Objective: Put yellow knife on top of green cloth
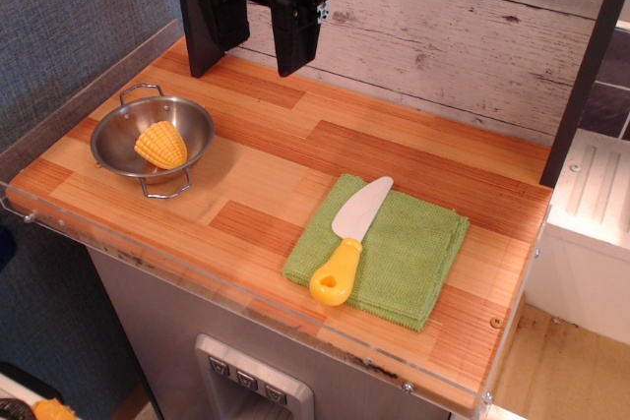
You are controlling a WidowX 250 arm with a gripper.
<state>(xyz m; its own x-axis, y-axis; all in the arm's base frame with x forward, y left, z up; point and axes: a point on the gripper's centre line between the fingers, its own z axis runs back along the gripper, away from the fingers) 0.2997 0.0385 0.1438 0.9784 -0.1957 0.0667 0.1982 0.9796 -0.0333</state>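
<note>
The yellow knife (349, 239) is lying on the green cloth (386, 252), well apart from the gripper (258, 54) and toward the front right of it, its cream blade pointing back toward the wall and its handle reaching the cloth's front edge. The gripper is hanging at the back of the counter with its two dark fingers (296, 36) spread wide and nothing between them; its upper part is running out of the top of the frame, so the arm above it cannot be made out. Below and to the left of the gripper, one metal bowl (123, 135) with two wire handles is sitting near the counter's left edge, and one ridged yellow corn piece (161, 145) is resting inside it. All of this is lying on a striped wooden countertop (256, 194) edged with a clear plastic rim, backed by a weathered grey plank wall (463, 36), with grey fabric panelling to the left. Beyond the right edge, a white ribbed surface (596, 194) is showing only in part. Counted: one knife, one cloth, one bowl, one corn piece.
</note>
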